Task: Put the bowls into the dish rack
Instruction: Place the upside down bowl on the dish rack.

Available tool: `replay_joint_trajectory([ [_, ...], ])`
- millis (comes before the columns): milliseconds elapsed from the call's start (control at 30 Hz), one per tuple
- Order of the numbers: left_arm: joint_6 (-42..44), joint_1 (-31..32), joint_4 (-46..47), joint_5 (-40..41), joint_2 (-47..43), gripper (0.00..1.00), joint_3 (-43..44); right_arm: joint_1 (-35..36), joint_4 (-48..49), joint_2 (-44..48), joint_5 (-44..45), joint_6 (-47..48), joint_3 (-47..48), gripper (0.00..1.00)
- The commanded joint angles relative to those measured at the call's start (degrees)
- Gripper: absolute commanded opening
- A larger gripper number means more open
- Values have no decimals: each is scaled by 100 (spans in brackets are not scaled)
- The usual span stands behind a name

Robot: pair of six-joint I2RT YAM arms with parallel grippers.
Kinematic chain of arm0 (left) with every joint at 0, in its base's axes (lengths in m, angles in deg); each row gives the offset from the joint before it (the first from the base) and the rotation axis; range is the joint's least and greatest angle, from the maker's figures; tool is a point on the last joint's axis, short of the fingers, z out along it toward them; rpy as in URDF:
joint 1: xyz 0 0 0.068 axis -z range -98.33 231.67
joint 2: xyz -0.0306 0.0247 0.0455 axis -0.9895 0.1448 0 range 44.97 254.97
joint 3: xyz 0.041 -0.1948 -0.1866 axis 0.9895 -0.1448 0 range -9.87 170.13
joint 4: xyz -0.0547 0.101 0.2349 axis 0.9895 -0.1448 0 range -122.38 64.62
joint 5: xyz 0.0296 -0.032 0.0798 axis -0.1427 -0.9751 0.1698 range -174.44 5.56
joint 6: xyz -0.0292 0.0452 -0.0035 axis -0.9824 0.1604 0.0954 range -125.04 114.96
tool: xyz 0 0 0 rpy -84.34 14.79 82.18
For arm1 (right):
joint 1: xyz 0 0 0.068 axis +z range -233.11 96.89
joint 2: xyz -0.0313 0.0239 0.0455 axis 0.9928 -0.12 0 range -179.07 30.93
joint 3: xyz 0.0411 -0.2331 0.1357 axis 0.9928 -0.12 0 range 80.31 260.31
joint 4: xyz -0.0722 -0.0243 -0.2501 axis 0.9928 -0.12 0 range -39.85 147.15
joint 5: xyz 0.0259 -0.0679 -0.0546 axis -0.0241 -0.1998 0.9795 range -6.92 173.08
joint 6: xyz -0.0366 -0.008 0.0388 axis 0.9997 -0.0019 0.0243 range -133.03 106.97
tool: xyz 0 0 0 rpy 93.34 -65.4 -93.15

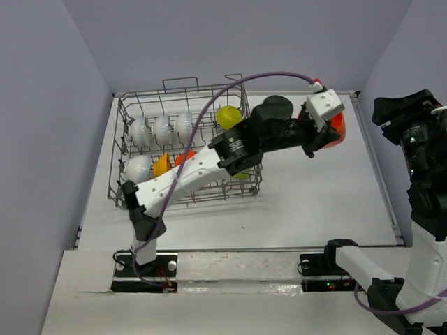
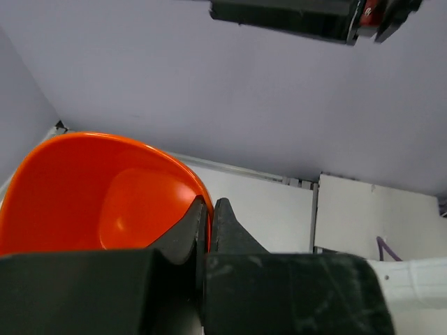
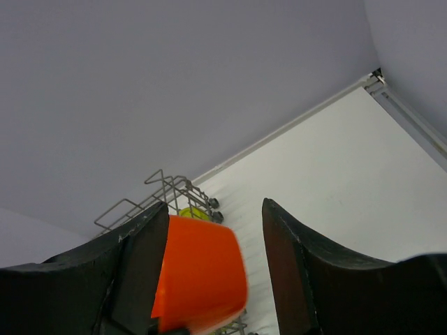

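A red-orange bowl [image 1: 338, 132] hangs above the table's far right, and my left gripper [image 1: 314, 145] is shut on its rim. In the left wrist view the two fingers pinch the bowl's [image 2: 91, 195] wall, my left gripper [image 2: 209, 204] having one finger inside and one outside. The dish rack [image 1: 120, 151] stands at the far left. It holds white bowls [image 1: 162, 128], an orange-yellow bowl [image 1: 162, 166], a red-orange one [image 1: 184, 158] and a lime green bowl [image 1: 228, 116]. My right gripper [image 3: 216, 204] is open and empty; the held bowl [image 3: 202, 276] shows blurred beyond its fingers.
The left arm [image 1: 202, 167] reaches diagonally over the rack's right half. A purple cable [image 1: 230, 87] arcs above the rack. The right arm [image 1: 419, 139] stands raised at the right edge. Grey walls close the table at the back and both sides.
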Motion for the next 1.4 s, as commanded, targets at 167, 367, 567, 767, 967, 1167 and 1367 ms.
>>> replay_joint_trajectory([
  [167, -2137, -1460, 2959, -412, -3069, 0, -3472, 30, 409, -201, -832, -100, -188, 61],
  [367, -3606, -2753, 4386, -587, -4511, 0, -5642, 30, 462, -965, -2264, 76, -459, 60],
  [567, -5083, -3781, 6264, -1376, -4619, 0, -7008, 30, 795, -1265, -2925, 103, -1030, 59],
  [767, -6903, -4449, 8848, -1906, -3872, 0, -8002, 162, 1024, -1432, -3013, 120, -1339, 59],
  [967, -8273, -4722, 11082, -1977, -2783, 0, -8292, 592, 1200, -1529, -2795, 129, -1638, 60],
  [1167, -8593, -4767, 11772, -1809, -2140, 0, -8336, 1260, 1376, -1678, -2478, 129, -1788, 60],
  [1367, -8242, -4775, 11395, -1765, -2026, 0, -8178, 1472, 1525, -1801, -2249, 129, -1919, 60],
])
